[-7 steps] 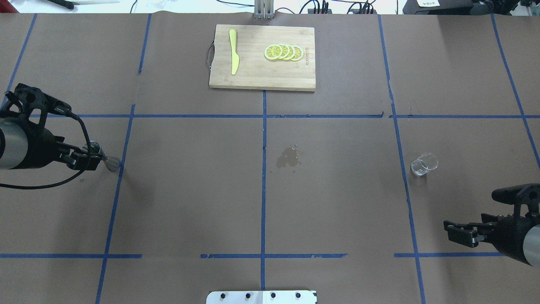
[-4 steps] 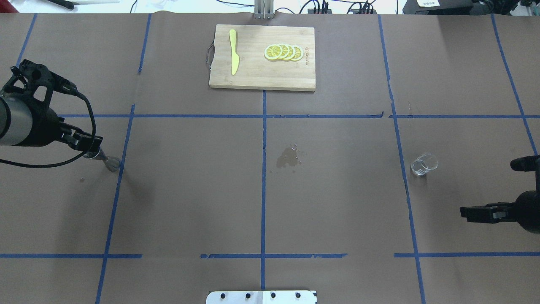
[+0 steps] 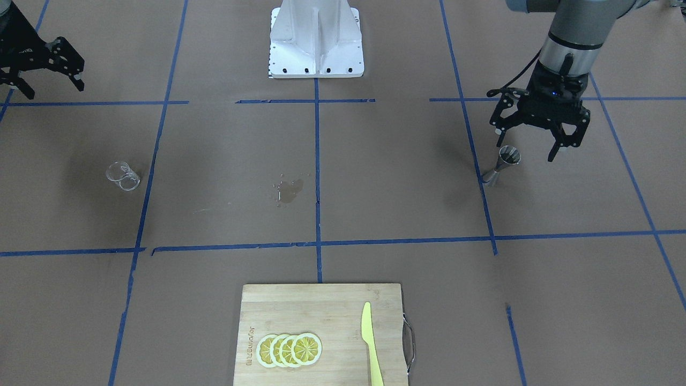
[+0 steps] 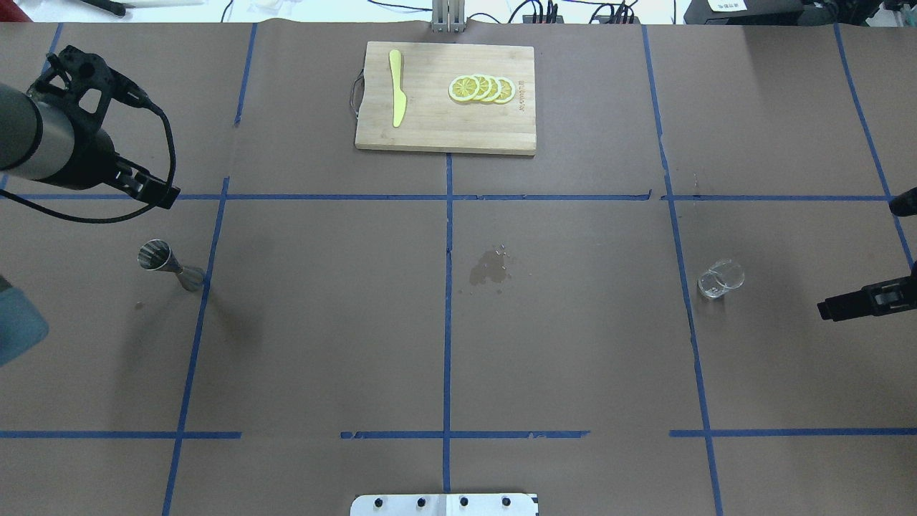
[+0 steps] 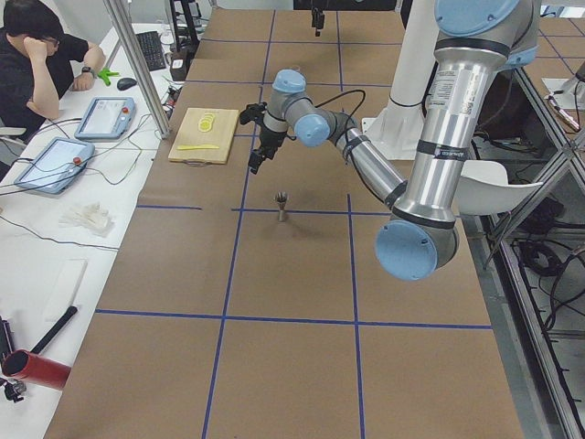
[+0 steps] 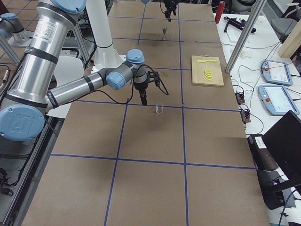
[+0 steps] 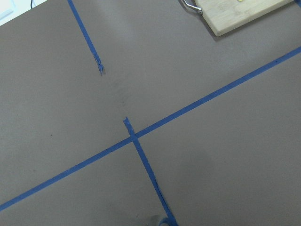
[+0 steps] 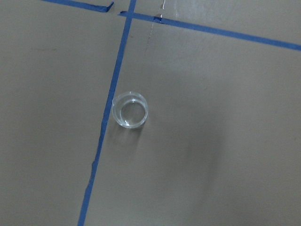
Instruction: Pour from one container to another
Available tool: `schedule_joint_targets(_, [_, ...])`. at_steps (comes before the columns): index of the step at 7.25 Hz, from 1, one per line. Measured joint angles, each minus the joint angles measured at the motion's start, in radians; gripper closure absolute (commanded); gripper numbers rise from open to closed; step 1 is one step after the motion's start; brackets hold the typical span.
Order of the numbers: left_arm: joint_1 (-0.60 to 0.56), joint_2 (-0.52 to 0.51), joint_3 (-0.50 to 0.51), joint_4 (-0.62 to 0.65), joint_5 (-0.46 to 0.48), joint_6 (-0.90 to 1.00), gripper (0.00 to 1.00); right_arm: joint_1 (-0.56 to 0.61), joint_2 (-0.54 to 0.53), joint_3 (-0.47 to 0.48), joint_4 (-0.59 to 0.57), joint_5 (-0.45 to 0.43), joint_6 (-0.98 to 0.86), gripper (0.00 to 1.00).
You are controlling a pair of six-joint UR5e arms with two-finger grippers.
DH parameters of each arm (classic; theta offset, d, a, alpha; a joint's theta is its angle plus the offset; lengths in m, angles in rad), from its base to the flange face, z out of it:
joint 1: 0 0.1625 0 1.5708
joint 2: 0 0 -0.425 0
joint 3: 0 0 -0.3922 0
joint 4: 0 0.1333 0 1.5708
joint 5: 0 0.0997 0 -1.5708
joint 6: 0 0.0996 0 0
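The steel jigger [image 4: 168, 266] stands upright and free on the brown table at the left, beside a blue tape line; it also shows as the jigger [image 3: 501, 166]. My left gripper [image 3: 527, 147] hangs open above and just behind it, holding nothing, its black fingers [image 4: 154, 190] clear of the rim. The clear glass cup [image 4: 721, 279] sits alone at the right, and the right wrist view shows the cup [image 8: 131, 109] from above, looking empty. My right gripper [image 3: 53, 88] is open and well away from the cup, near the table's edge.
A wooden cutting board [image 4: 444, 129] at the far middle carries lemon slices [image 4: 481, 89] and a yellow knife [image 4: 396, 89]. A small wet patch [image 4: 491, 266] marks the table's centre. The robot base plate [image 4: 444, 504] is at the near edge. An operator [image 5: 41, 64] sits beside the table.
My left gripper, already open a second ago, has lifted away from the jigger to the far side. The right gripper has drawn back toward the right edge.
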Motion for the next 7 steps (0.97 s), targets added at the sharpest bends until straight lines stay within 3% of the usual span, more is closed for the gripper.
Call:
schedule_joint_targets(3, [-0.157,-0.106,0.214,-0.005,-0.135,0.176,0.00,0.190,0.303,-0.122,-0.399,0.052,-0.344,0.00])
schedule_joint_targets(7, [-0.420,-0.132,0.457,-0.011,-0.314,0.453,0.00,0.445,0.385,-0.357,-0.473,0.237,-0.677,0.00])
